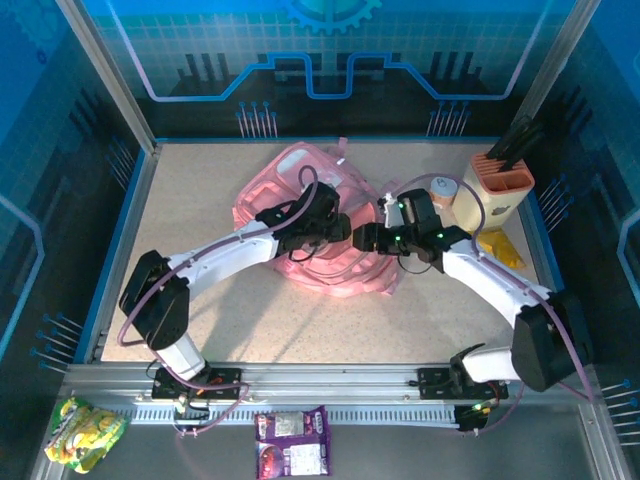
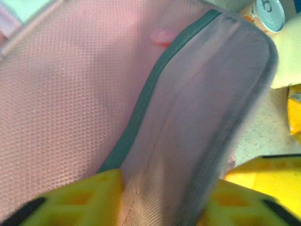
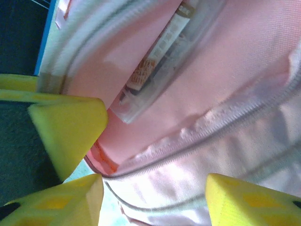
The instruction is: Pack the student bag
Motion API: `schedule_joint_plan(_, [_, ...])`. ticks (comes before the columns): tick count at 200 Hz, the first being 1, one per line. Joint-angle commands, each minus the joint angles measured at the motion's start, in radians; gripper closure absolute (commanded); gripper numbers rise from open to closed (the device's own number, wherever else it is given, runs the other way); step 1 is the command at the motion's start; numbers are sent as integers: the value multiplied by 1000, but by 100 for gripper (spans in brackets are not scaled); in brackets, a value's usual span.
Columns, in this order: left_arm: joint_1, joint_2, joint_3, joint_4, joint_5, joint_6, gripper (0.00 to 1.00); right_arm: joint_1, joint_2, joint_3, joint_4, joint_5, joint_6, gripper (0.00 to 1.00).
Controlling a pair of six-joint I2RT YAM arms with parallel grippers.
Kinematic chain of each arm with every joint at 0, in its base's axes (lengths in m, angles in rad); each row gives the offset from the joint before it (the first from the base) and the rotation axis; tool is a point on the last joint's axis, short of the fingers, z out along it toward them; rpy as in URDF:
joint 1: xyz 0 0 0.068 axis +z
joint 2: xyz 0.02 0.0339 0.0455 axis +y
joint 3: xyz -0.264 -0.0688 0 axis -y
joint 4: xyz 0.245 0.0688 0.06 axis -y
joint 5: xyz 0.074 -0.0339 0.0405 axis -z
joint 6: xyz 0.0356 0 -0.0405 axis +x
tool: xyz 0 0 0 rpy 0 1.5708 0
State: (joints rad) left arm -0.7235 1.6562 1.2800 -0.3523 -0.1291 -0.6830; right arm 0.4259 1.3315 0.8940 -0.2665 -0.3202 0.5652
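Two grippers, both nose-down on the same bag. Left gripper (image 2: 167, 183) has its fingers apart with a greyish-pink flap (image 2: 197, 117) lying between them, not pinched as far as I can see. Right gripper (image 3: 154, 181) is spread too, straddling the zipper edge (image 3: 202, 136). My guess is they're working the opening from either side so stuff can go in. The student bag (image 1: 292, 178) sits mid-surface (image 1: 200, 210), toward the back, crumpled under both arms. Overhead you get the layout: orange pen holder (image 1: 503, 180) and yellow packet (image 1: 500, 248) off to the right. Right wrist shot catches a labelled item (image 3: 157, 56) in the clear pocket (image 3: 141, 92); left wrist shot catches a can top (image 2: 270, 12) past the flap.
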Motion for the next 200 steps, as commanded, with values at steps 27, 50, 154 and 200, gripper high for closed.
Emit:
schedule_joint_plan(27, [27,-261,-279,147,15,-183,31,26,-20,-42,-103,84,-86,36])
schedule_joint_plan(50, [57,-356,-395,157,-23,-279,27,60,-11,-42,-103,109,-87,33])
schedule_joint_plan(154, [169,-348,-552,352,68,-502,32,236,-3,-45,-90,255,-102,23])
schedule_joint_plan(200, [172,-268,-495,393,105,-546,45,264,-9,-39,-98,303,-107,23])
